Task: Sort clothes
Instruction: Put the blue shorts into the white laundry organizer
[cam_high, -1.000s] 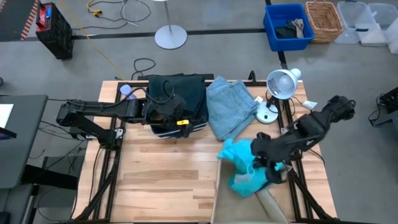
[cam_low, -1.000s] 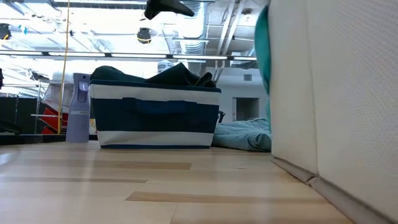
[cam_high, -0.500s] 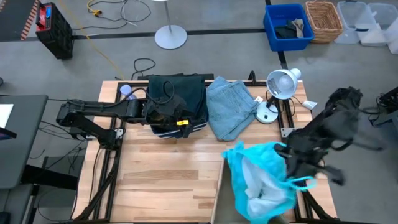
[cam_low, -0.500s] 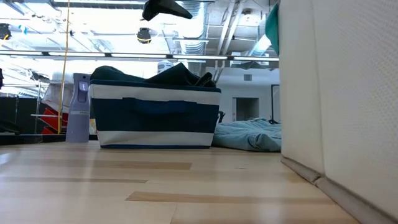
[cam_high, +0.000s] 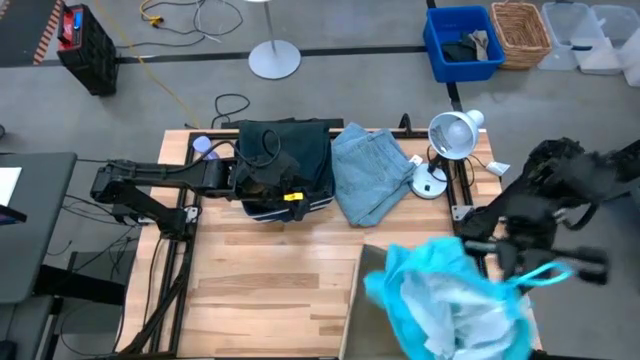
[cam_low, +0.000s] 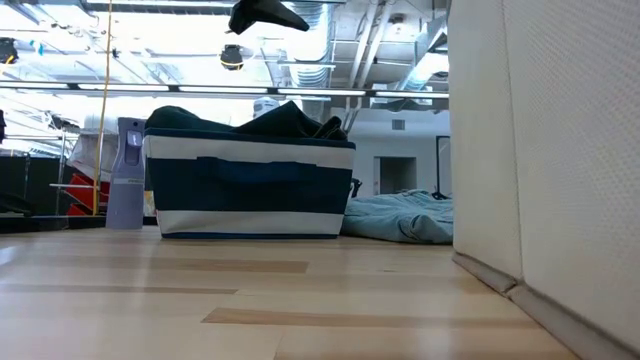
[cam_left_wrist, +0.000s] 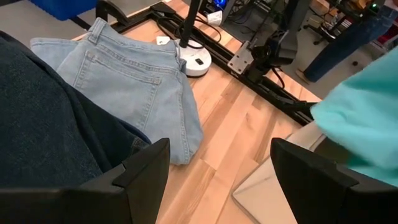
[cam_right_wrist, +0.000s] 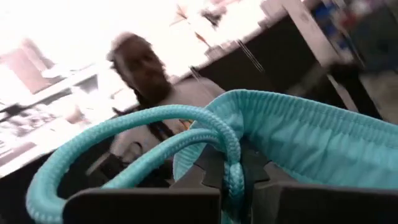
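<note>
Right claw (cam_high: 520, 262): raised over the right edge of the surface (cam_high: 260, 290); in the right wrist view its fingers are pressed together on the waistband and drawstring of the turquoise garment (cam_high: 455, 305)
Turquoise garment: hangs spread out from the right claw, above the beige fabric box (cam_high: 365, 300) at the front right of the surface; a pale inner side shows in the high view; its drawstring (cam_right_wrist: 124, 140) makes a loop past the fingers
Left claw (cam_left_wrist: 217, 180): its fingers are wide apart and hold nothing; it rests over the dark navy garments (cam_high: 290, 150) in the striped bin (cam_low: 250, 185) at the back of the surface, left of centre
Pale grey-blue garment (cam_high: 372, 172): jeans, lying folded flat on the surface just beside the bin, on its right; not touched by any claw
Desk lamp (cam_high: 448, 140): stands at the back right, near the jeans
Person (cam_right_wrist: 146, 68): seen blurred beyond the right claw, in the room
</note>
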